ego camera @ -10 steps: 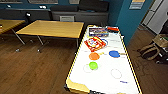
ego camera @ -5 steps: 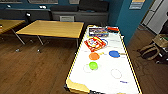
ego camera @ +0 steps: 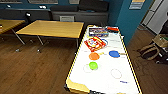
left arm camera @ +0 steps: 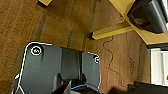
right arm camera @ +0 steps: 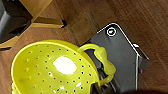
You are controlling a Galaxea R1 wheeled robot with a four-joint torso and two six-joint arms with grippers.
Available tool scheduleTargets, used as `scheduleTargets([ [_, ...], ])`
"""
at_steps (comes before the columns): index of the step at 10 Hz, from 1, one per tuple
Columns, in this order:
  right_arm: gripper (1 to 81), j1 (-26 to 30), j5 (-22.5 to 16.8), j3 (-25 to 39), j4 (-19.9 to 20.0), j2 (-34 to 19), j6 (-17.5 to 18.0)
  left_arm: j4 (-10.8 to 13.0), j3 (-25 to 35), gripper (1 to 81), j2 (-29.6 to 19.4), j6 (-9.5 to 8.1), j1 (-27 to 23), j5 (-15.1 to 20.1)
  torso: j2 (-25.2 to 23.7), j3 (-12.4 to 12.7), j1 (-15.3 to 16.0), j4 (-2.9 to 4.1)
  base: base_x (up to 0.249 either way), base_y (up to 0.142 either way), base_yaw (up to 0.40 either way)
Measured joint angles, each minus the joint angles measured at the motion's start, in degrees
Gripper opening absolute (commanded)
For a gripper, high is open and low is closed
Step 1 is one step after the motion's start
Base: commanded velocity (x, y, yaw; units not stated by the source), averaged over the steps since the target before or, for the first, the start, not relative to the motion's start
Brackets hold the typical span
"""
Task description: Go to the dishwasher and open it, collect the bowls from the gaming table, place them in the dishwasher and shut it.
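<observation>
The gaming table [ego camera: 110, 80], glossy white with a yellow edge band, runs away from me at centre right in the head view. On it lie an orange bowl [ego camera: 94, 56], a lime green bowl [ego camera: 93, 65] and a blue bowl [ego camera: 114, 53]. In the right wrist view a yellow perforated bowl [right arm camera: 52, 70] with a loop handle hangs above the wooden floor, its handle at my right gripper. The dishwasher is out of view.
Board game boxes [ego camera: 95, 43] lie at the table's far end. A wooden-topped table [ego camera: 52, 28] stands to the left, with dark seating [ego camera: 80, 15] behind. Bags [ego camera: 150, 51] and a cardboard box [ego camera: 161, 40] sit on the floor at right. A cable [left arm camera: 112, 62] trails past a table foot [left arm camera: 110, 31].
</observation>
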Motion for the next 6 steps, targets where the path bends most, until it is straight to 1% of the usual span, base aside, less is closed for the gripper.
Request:
scheduleTargets([
  [1,1.0,-0.33,0.52,-0.59,-0.59,1.60,-0.13,-0.04,2.26,81.1,-1.74,-3.00,-2.77,0.02,0.00,0.00,0.00,0.00,0.000,0.000,0.000],
  [3,1.0,-0.96,0.66,-1.63,-1.27,3.11,-0.18,-0.15,4.78,81.1,-5.55,-10.69,-6.90,0.05,0.00,0.00,0.00,0.00,0.000,0.000,0.000],
  [4,1.0,-0.94,0.85,-2.10,-1.32,3.89,-0.20,-0.17,5.51,81.1,-6.17,-13.34,-8.61,0.35,0.00,0.00,0.00,0.00,0.000,0.000,0.000],
  [5,1.0,-0.94,0.83,-2.45,-1.40,4.68,-0.20,-0.17,6.47,81.1,-6.75,-15.02,-11.06,0.55,0.00,0.00,0.00,0.00,0.000,0.000,0.000],
  [6,1.0,-0.94,0.88,-2.65,-1.54,5.05,-0.20,-0.17,7.14,81.1,-7.69,-15.87,-13.54,0.57,0.00,0.00,0.00,0.00,0.000,0.000,0.000],
])
